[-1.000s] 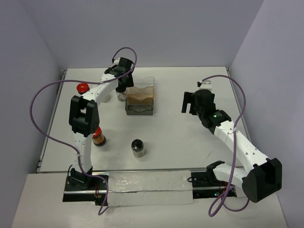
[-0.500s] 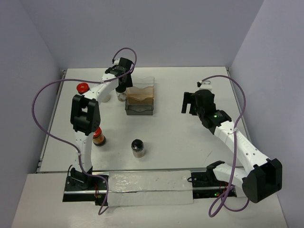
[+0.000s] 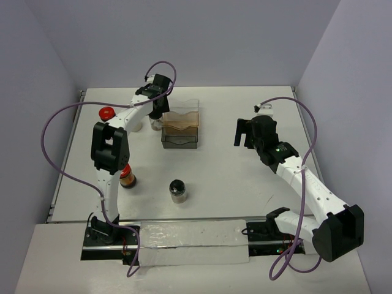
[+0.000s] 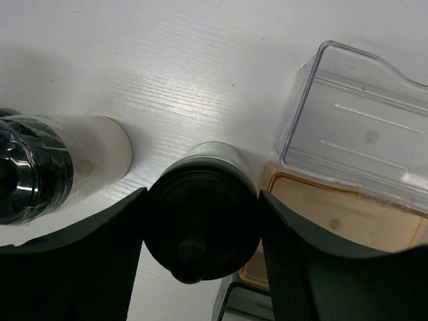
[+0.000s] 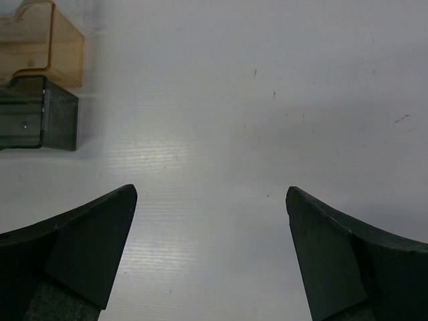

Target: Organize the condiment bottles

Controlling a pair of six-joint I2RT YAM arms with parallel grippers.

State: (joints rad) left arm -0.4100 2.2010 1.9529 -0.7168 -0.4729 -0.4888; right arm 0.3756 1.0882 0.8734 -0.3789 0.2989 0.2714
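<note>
Left gripper (image 3: 157, 116): it is reached out to the far left part of the table (image 3: 233, 177) and is closed around a black-cap bottle (image 4: 200, 224).
Fingers (image 4: 100, 267): one is pressed on each side of the black cap.
Held bottle: it is seen from above, just beside the trays. Whether it is resting on the table cannot be told.
Pale bottle (image 4: 73, 157): it is seen just to the left of the held bottle, with a small gap kept between them.
Back red-cap bottle (image 3: 107, 113): it is placed at the far left, further left than the pale bottle.
Front red-cap bottle (image 3: 127, 177): it is partly hidden behind the left arm, near the left edge.
Lone black-cap bottle (image 3: 178, 190): it is left upright near the front edge of the table, well apart from the others.
Trays: a clear tray (image 4: 361, 140), an orange tray (image 4: 321, 217) and a dark tray (image 3: 180, 141) are lined up close together.
Right gripper (image 5: 210, 194): its fingers are spread wide over bare table, and nothing is held.
</note>
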